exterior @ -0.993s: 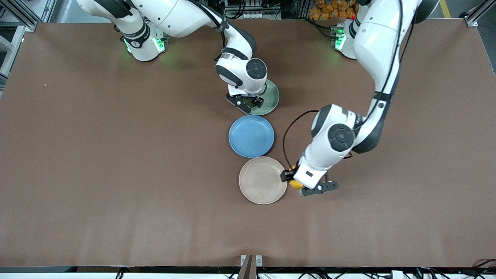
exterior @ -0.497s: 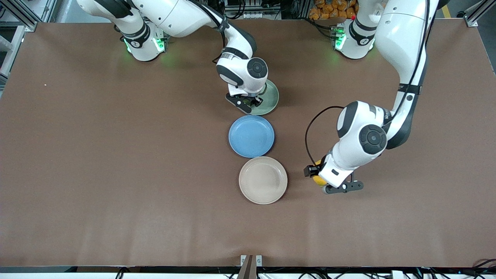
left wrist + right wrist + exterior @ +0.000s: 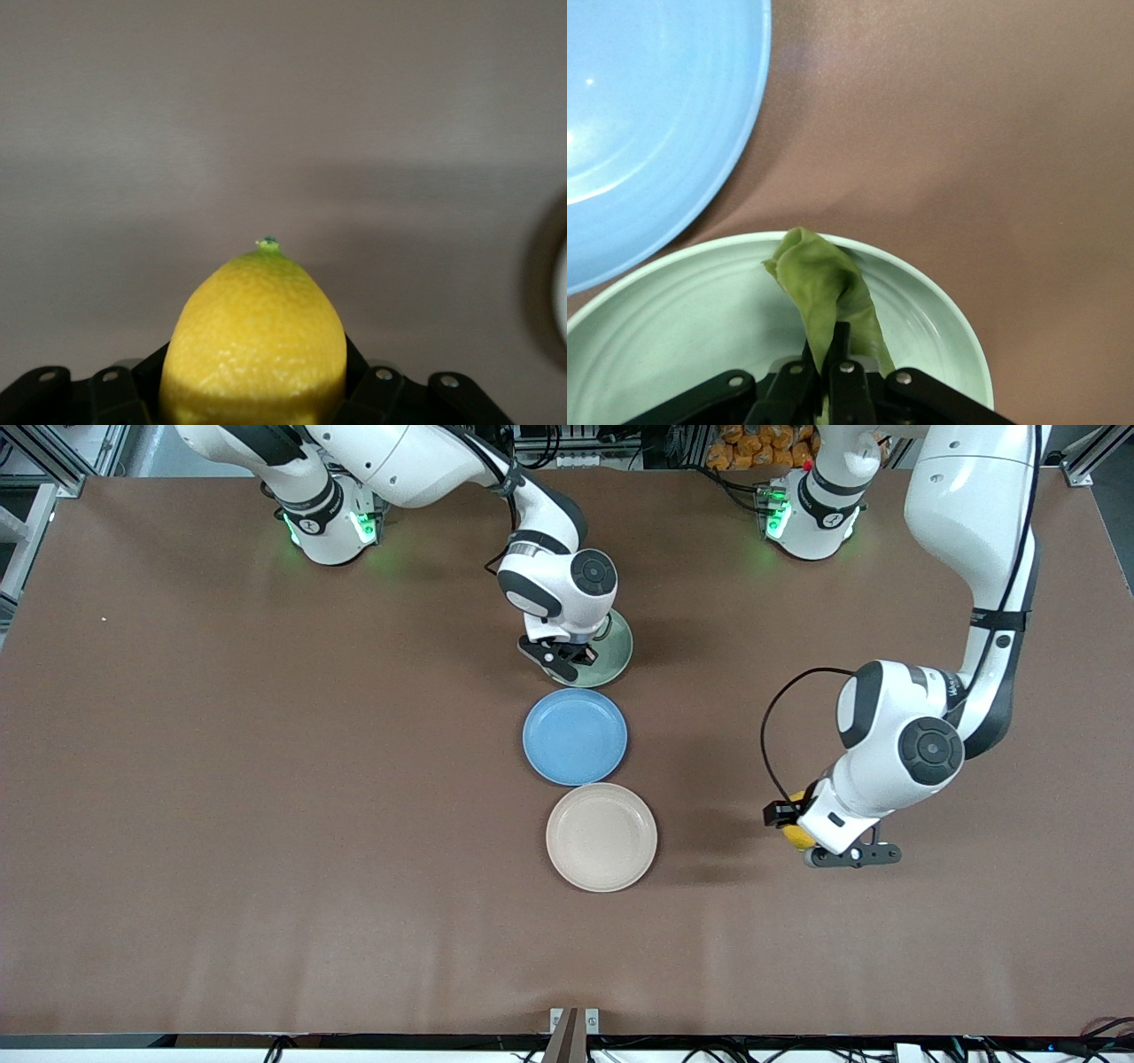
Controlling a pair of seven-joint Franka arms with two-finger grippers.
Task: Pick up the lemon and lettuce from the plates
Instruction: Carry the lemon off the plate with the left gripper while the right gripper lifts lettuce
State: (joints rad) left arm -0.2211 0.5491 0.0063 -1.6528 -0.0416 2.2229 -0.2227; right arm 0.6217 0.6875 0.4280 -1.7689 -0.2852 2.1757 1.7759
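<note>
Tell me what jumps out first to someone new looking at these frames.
The left end effector holds the bright yellow lemon above bare table toward the left arm's end, well clear of the beige plate. The right end effector sits over the pale green plate, pinching the lettuce. A blue plate lies between the two plates.
</note>
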